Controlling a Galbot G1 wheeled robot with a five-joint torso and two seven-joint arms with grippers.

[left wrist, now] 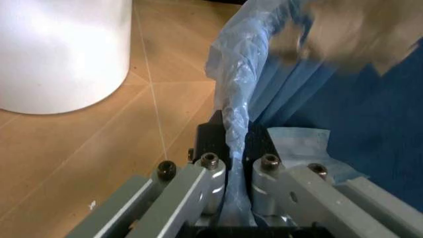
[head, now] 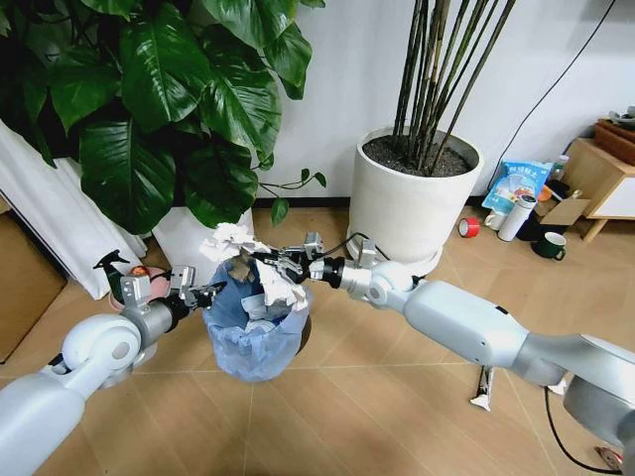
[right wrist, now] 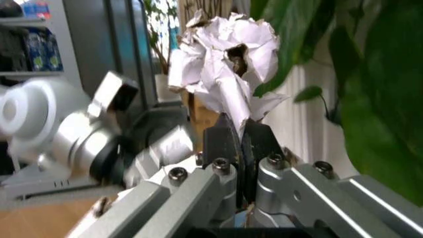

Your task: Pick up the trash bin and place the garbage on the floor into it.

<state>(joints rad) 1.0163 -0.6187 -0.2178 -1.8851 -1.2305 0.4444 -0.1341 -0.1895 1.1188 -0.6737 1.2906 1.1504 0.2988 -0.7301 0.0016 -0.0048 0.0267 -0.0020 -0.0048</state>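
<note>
**Paper wad held over the lifted bin**

The right gripper (head: 266,256) has its jaws clamped on a crumpled white paper wad (head: 230,241) above the trash bin (head: 253,332). The left gripper (head: 210,293) pinches the bin's left rim and blue liner, holding it above the floor (head: 397,397), near a white plant pot (head: 409,208).

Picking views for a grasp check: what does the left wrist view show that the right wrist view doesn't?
Left wrist only: left gripper fingers pinching the trash bin liner's rim, the floor, a white plant pot.
Right wrist only: right gripper clamping a crumpled white paper wad, green leaves.
Shared: each shows its own fingers shut on something.
</note>
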